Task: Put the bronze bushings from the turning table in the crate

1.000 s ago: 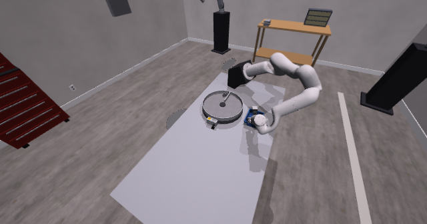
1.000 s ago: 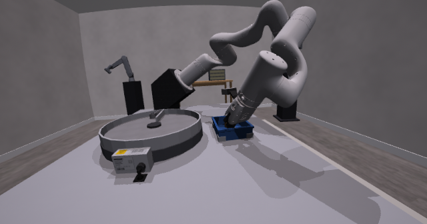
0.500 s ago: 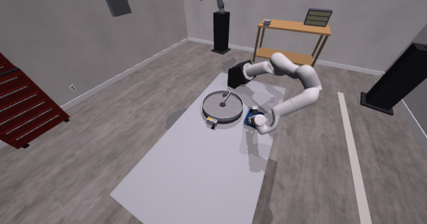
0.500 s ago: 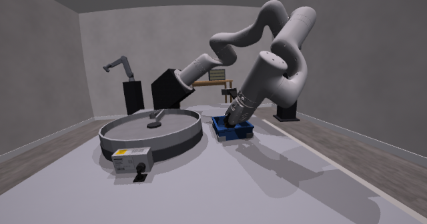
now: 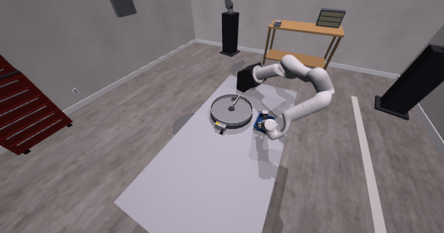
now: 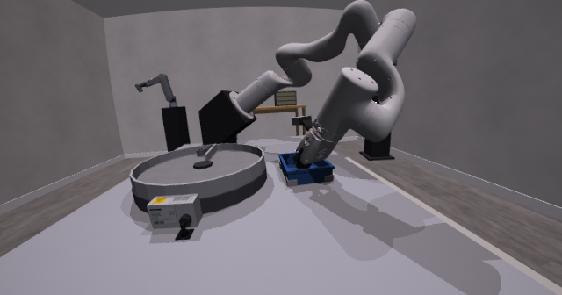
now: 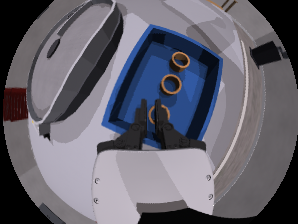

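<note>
The blue crate (image 7: 169, 90) stands right of the turning table (image 7: 69, 56) and holds three bronze bushings: one at the far end (image 7: 180, 60), one in the middle (image 7: 170, 84), one at the near end (image 7: 160, 115). My gripper (image 7: 150, 106) (image 6: 302, 162) reaches down into the crate's near end. Its fingers stand slightly apart, and the near bushing lies right at the fingertips, beside the right finger. On the turning table (image 6: 199, 172) a small grey steel bushing (image 6: 204, 151) sits near the far rim.
A grey control box (image 6: 174, 210) stands in front of the turning table. My arm's black base block (image 6: 224, 117) stands behind the table. A wooden shelf (image 5: 305, 40) and a second arm on a black pedestal (image 5: 229, 32) stand by the far wall.
</note>
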